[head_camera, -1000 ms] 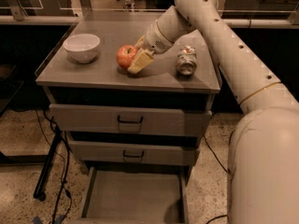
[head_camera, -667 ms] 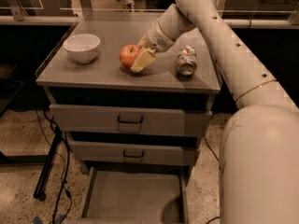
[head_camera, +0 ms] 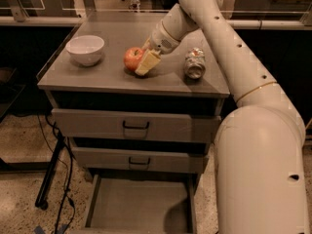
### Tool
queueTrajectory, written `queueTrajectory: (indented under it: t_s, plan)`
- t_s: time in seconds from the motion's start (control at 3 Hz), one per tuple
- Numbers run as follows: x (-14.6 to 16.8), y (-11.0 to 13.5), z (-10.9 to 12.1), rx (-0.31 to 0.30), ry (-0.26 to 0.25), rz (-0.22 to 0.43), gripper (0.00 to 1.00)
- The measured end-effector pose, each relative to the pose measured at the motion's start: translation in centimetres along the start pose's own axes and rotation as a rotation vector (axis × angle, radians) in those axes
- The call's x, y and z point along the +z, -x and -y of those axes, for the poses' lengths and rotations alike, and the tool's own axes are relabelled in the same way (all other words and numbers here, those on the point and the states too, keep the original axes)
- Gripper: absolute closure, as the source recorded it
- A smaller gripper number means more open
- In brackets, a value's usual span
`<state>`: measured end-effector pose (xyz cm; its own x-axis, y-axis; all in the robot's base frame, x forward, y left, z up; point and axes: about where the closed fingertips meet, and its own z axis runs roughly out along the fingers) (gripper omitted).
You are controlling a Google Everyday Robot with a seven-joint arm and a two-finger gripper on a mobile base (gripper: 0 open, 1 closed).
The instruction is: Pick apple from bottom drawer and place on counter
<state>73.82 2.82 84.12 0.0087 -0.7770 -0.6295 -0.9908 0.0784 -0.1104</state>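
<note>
The apple [head_camera: 131, 57], red with a yellowish patch, rests on the counter [head_camera: 112, 77] near its middle. My gripper [head_camera: 144, 58] reaches down from the upper right and sits right against the apple's right side, its pale tip overlapping the fruit's lower right edge. Whether it grips the apple or only touches it does not show. Below, the bottom drawer [head_camera: 139, 206] is pulled out, and its grey floor holds nothing that I can see.
A white bowl [head_camera: 85, 49] stands on the counter's left side. A crushed silver can [head_camera: 194, 63] lies to the right of the gripper. Two upper drawers [head_camera: 134, 126] with black handles are closed. My large white arm [head_camera: 258, 130] fills the right side.
</note>
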Motion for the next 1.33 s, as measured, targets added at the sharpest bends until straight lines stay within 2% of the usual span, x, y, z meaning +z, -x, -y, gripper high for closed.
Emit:
queueTrajectory:
  t_s: [0.67,1.0,1.33]
  plan:
    - [1.13,-0.25,0.37,0.010,0.020,0.022,1.00]
    - [1.13,-0.24,0.37,0.010,0.020,0.022,0.81]
    - [1.14,-0.24,0.37,0.010,0.020,0.022,0.57]
